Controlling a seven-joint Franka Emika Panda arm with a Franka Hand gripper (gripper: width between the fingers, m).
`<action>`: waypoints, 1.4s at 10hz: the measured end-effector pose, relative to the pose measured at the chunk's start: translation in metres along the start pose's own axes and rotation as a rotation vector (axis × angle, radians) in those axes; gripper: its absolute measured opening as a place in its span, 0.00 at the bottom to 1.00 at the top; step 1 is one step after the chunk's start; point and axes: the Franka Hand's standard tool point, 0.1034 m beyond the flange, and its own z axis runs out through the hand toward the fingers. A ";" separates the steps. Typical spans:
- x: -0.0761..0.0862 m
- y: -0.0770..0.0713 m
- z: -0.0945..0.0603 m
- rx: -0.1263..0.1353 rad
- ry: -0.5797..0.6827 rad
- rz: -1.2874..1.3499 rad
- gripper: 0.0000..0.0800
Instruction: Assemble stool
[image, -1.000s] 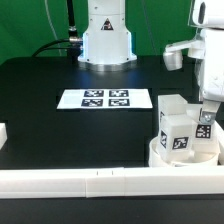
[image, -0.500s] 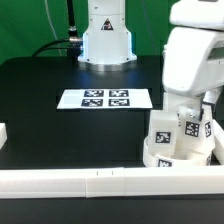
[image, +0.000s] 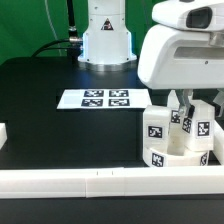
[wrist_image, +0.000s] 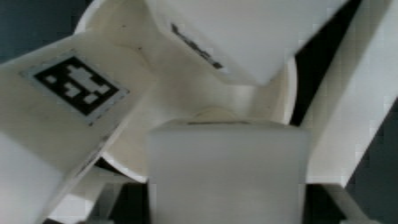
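Observation:
The white stool stands upside down at the exterior view's right, against the front rail. Its round seat disc (image: 165, 160) lies on the table and tagged block legs (image: 155, 128) stick up from it. My gripper (image: 188, 103) has come down from above onto the front right leg (image: 201, 124). In the wrist view the gripper (wrist_image: 219, 196) has its dark fingers (wrist_image: 111, 200) tight against both sides of a white leg block (wrist_image: 217, 160). Another tagged leg (wrist_image: 80, 85) and the seat's curved edge show behind it.
The marker board (image: 104, 98) lies flat mid-table. A long white rail (image: 70, 181) runs along the front edge and a short white piece (image: 3, 133) sits at the exterior view's left. The robot base (image: 106, 40) stands at the back.
The arm has turned its gripper almost in place over the stool. The stool has shifted slightly to the left.

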 end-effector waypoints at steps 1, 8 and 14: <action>0.000 0.000 0.000 0.000 0.000 0.072 0.43; -0.001 -0.004 0.002 0.083 -0.024 0.849 0.43; 0.005 -0.026 -0.001 0.144 -0.026 1.477 0.43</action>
